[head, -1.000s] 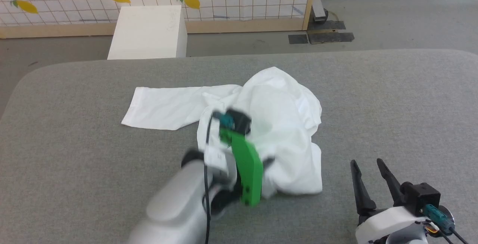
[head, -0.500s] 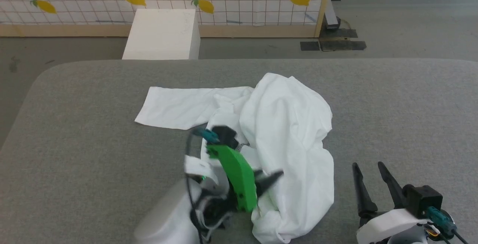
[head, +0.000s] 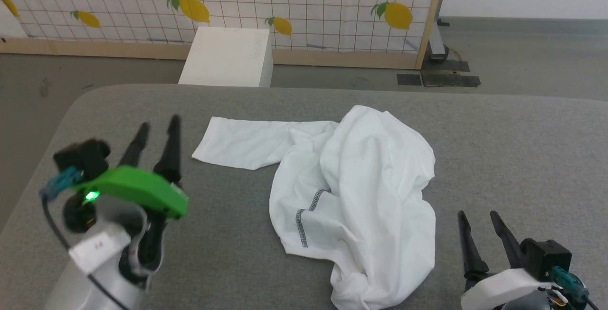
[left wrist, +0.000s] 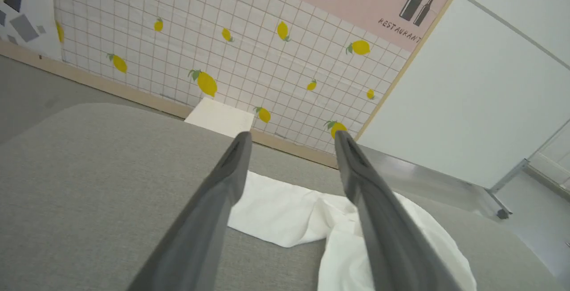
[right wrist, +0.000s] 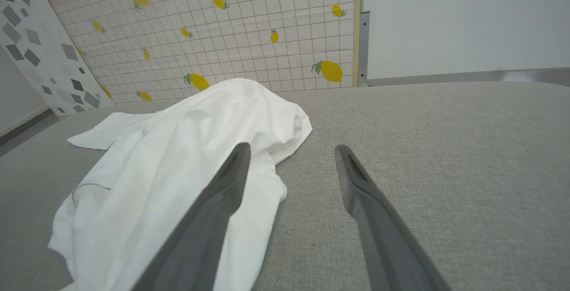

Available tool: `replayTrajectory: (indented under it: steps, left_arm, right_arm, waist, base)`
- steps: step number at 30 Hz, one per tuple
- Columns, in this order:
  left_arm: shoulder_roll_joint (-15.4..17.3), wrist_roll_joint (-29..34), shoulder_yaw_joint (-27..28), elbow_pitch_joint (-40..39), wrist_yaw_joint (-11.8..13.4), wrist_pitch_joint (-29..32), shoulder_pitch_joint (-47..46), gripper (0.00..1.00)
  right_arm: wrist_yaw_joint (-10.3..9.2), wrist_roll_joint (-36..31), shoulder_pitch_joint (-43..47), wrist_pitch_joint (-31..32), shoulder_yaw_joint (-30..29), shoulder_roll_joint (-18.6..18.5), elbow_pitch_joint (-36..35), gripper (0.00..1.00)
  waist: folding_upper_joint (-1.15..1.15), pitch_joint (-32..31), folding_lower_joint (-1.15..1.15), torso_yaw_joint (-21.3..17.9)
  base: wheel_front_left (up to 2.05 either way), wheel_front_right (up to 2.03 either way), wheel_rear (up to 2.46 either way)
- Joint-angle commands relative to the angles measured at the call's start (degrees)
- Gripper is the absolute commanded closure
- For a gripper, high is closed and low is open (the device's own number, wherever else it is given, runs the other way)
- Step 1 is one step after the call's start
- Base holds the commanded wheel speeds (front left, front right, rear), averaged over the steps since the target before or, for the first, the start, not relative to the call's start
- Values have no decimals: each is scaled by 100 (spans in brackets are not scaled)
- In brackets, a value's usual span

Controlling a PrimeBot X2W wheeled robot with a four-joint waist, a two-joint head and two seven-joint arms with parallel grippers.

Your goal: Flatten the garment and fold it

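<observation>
Grey padded table point(head: 522, 134) carries the shirt point(head: 361, 191), bunched at its middle with one sleeve point(head: 242, 141) spread flat leftward, so flattening looks barely begun. Nearby the left gripper point(head: 158, 123) hangs clear of the cloth, fingers apart, empty. Its wrist view looks between them toward that sleeve, likely the next hold. In its own wrist view the right gripper point(right wrist: 292, 145) holds parted fingers beside the heap, ready to pull.

The grey, cloth-covered bench point(head: 522, 134) has rounded corners. On it, near the middle, lies a white shirt point(head: 370, 182), crumpled in a heap, with one sleeve point(head: 242, 141) spread flat toward the robot's left
</observation>
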Motion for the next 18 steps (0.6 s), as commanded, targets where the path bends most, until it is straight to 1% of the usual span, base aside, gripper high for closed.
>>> replayTrajectory:
  steps: [1,3,6,8,12,14,15,17,18]
  left_arm:
    - [158,332,-1,-37,93,-309,275,0]
    - [264,643,34,-122,197,-720,529,0]
    - [291,984,139,-315,290,-965,904,0]
    - [232,1193,239,-486,296,-1014,1158,0]
    - [-106,1672,589,-1021,262,-1026,1653,0]
    - [-296,1861,703,-1155,213,-1027,1918,0]
    - [-481,1992,780,-1201,140,-1027,2151,0]
    - [-663,2111,881,-1262,58,-1028,2304,0]
    - [-731,2185,916,-1258,0,-1028,2358,0]
  right_arm:
    - [-9,-13,65,-32,-10,-1,39,0]
    - [-9,-7,69,-31,-28,-1,80,0]
    - [-9,-6,52,48,-72,-1,108,0]
    - [-9,-34,26,156,-139,-1,110,0]
    - [-9,-58,-52,571,-254,-1,106,0]
    - [-9,-79,-118,936,-276,-1,109,0]
    - [-9,-104,-210,1428,-313,-1,125,0]
    - [-9,-145,-369,1946,-338,-1,123,0]
    - [-9,-225,-474,2303,-323,-1,148,0]
  waist:
    - [0,-40,0,33]
    - [0,-57,0,52]
    - [0,-64,0,74]
    - [0,-69,0,90]
    - [0,-72,0,115]
    - [0,-74,0,120]
    - [0,-76,0,129]
    - [0,-60,0,144]
    - [0,-43,0,159]
  base:
    - [0,0,0]
    - [0,0,0]
    - [0,0,0]
    - [0,0,0]
    - [0,0,0]
    - [0,0,0]
    - [0,0,0]
    - [0,0,0]
    - [0,0,0]
